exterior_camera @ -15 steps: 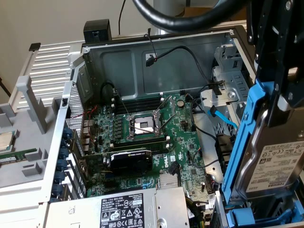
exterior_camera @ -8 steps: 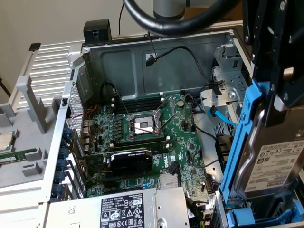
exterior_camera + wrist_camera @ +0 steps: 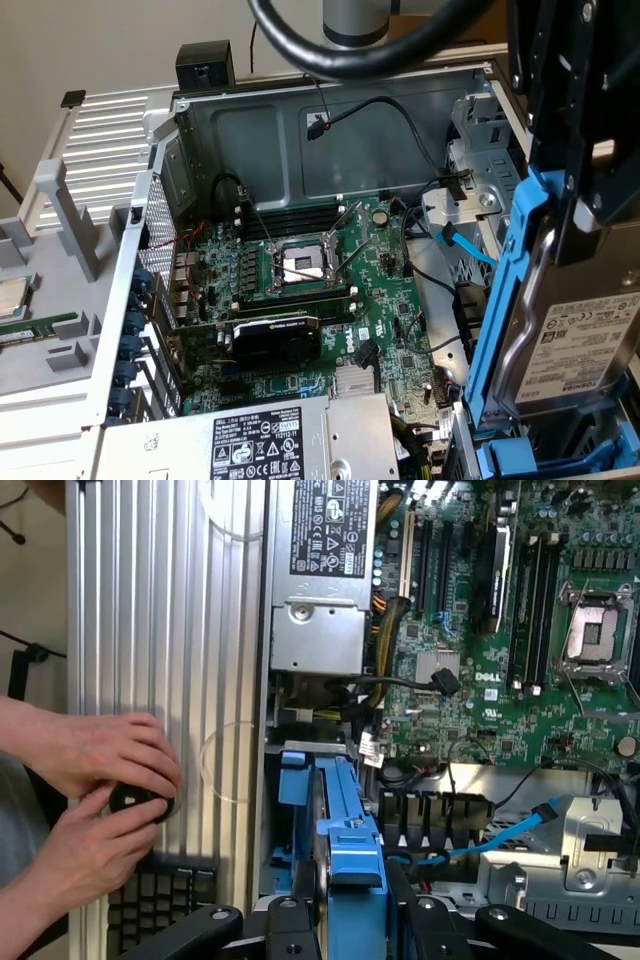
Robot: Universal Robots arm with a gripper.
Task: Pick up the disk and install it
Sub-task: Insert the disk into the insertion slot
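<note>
The open computer case (image 3: 300, 130) fills the exterior view's left and middle, with its motherboard (image 3: 300, 290) bare inside. At the right edge, your hand (image 3: 585, 215) hangs from the top, clamped on the disk (image 3: 560, 350), which stands upright and slightly tilted.

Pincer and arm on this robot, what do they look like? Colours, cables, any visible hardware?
The pincer is matt black, made of flat jointed link bars with small silver bolt heads at the pivots. The arm is a smooth grey-silver tube. A thick black cable hangs in a loop across it.
</note>
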